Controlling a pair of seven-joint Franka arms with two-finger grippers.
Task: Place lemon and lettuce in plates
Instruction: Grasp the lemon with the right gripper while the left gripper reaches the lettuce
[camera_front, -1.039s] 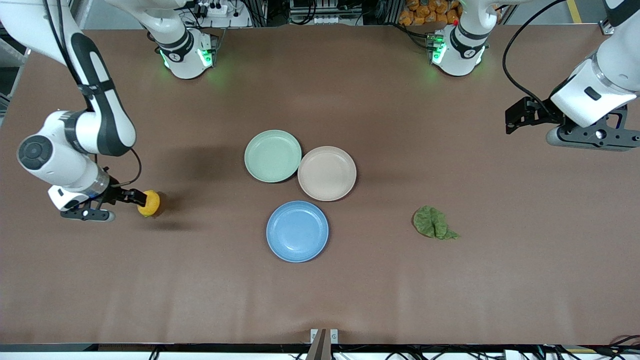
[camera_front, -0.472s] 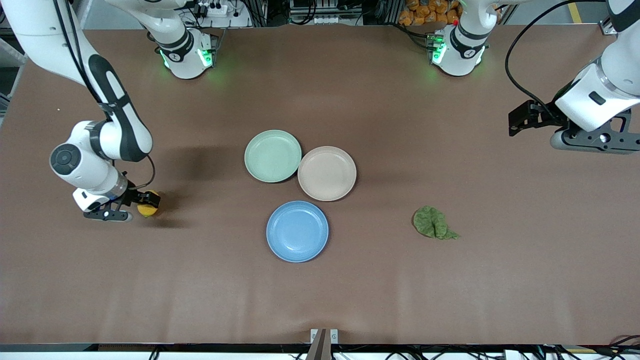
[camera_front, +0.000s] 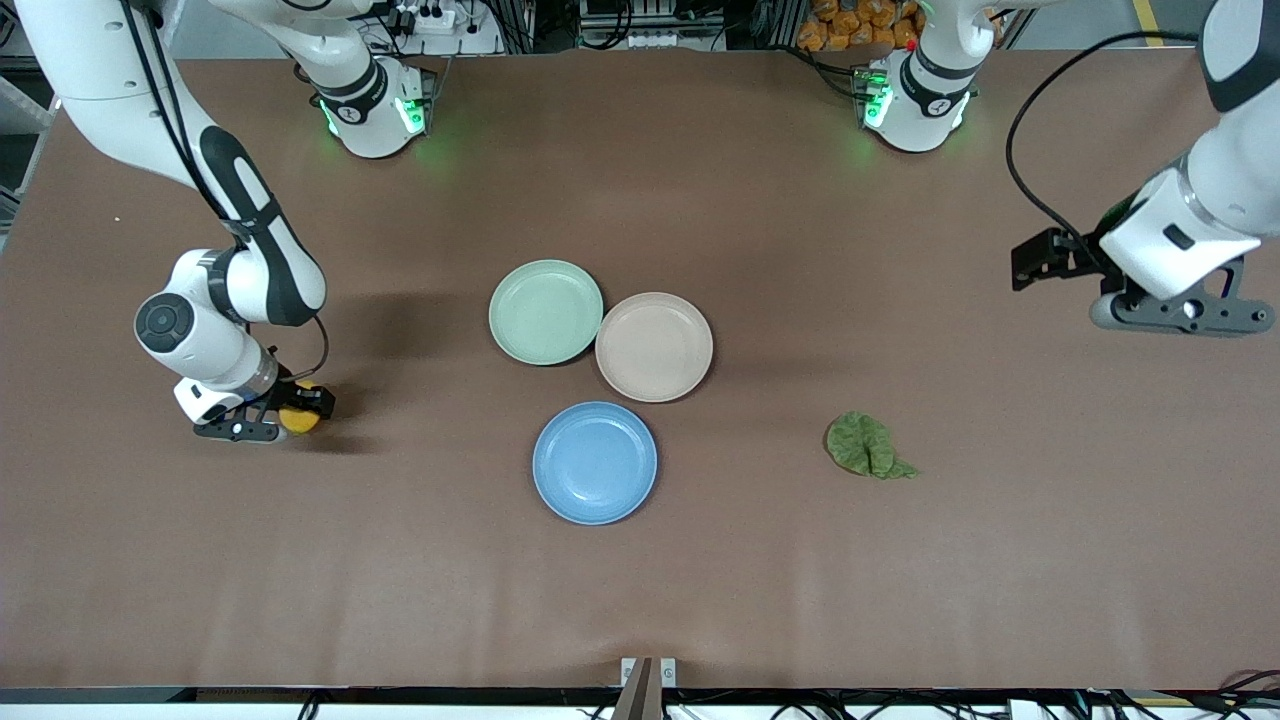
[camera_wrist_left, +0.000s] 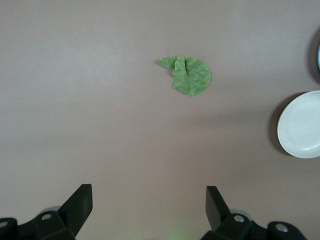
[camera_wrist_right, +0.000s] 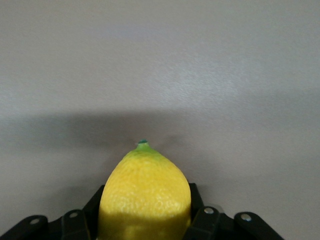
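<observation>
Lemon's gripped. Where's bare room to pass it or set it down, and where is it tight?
Bare table runs from the lemon in the right gripper to the blue plate, itself bare, and on to the lettuce. Crowded: the green plate and beige plate sit rim to rim.

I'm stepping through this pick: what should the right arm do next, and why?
Probably lift straight up. The right gripper is shut on the small oval yellow lemon, which sits low at the brown table, toward the right arm's end. The round light blue plate lies empty, so raise the lemon first, then carry.
</observation>
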